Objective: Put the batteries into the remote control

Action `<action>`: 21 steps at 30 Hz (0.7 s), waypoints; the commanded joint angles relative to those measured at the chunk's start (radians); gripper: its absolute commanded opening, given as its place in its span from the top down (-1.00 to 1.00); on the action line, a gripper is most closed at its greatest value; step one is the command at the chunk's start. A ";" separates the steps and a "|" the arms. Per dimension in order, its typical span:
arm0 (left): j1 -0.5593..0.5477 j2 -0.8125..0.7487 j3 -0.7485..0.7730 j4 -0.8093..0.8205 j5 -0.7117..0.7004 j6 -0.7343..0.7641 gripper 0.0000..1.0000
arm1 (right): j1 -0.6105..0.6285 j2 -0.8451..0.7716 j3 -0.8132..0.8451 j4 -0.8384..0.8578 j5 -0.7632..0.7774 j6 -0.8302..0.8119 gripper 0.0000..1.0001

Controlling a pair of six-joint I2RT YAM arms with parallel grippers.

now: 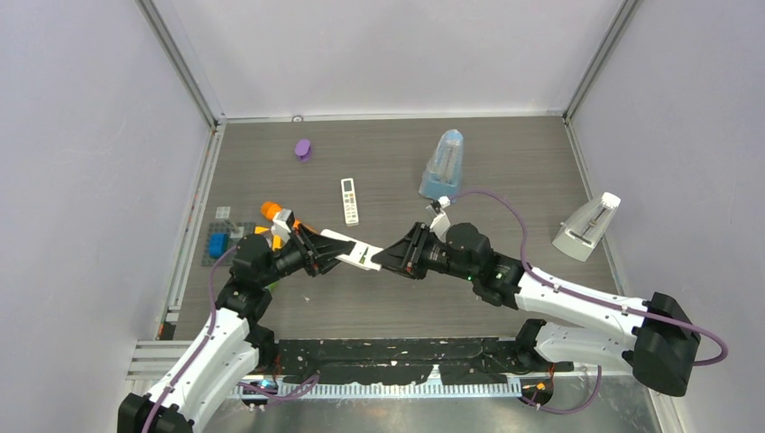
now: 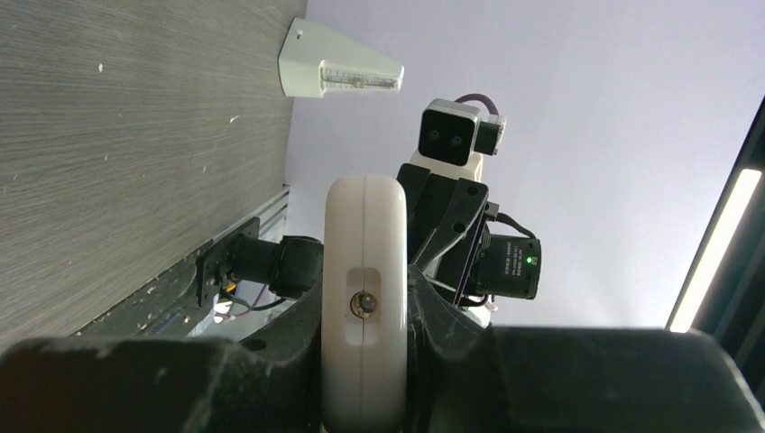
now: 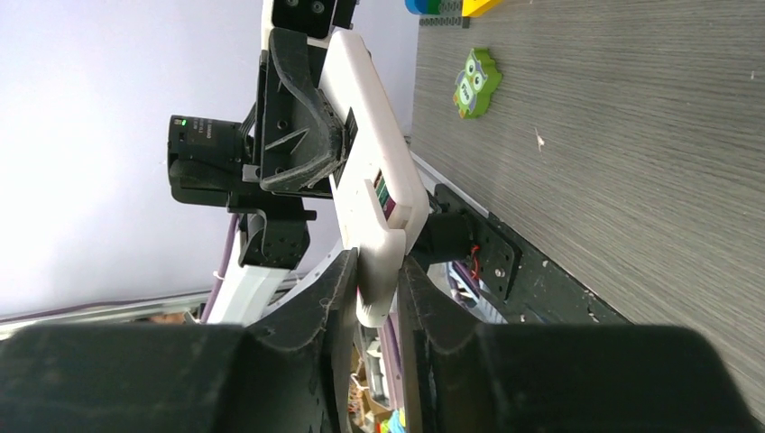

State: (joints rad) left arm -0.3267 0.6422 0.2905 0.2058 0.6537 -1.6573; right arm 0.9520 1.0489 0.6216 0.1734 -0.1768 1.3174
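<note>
A white remote control [image 1: 352,253] hangs above the table, held between both arms. My left gripper [image 1: 329,253] is shut on one end of it; in the left wrist view the remote control [image 2: 364,271] stands edge-on between the black fingers. My right gripper [image 3: 377,298] is shut on the other end, with a finger pressed to each side. On the remote control's [image 3: 374,153] upper face an open slot shows small green and red batteries [image 3: 382,192]. The right gripper [image 1: 390,260] faces the left one.
A second small white remote [image 1: 349,200] lies on the table behind the arms. Near the back are a purple object [image 1: 303,149] and a blue clear container [image 1: 443,165]. A white wedge [image 1: 587,227] stands at right. Toy blocks [image 1: 217,244] and a green owl [image 3: 475,83] lie at left.
</note>
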 commanded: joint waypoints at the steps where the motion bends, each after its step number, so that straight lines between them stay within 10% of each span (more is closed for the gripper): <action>1: -0.005 -0.013 0.014 0.066 0.045 0.004 1.00 | 0.004 -0.012 -0.044 0.174 0.074 0.039 0.70; 21: -0.005 -0.032 -0.003 0.233 0.034 0.005 1.00 | 0.034 -0.037 -0.117 0.472 0.217 0.047 0.89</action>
State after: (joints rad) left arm -0.3275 0.6289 0.2760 0.3237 0.6510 -1.6520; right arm 0.9821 1.0252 0.4934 0.5522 -0.0139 1.3682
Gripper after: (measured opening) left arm 0.232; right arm 0.108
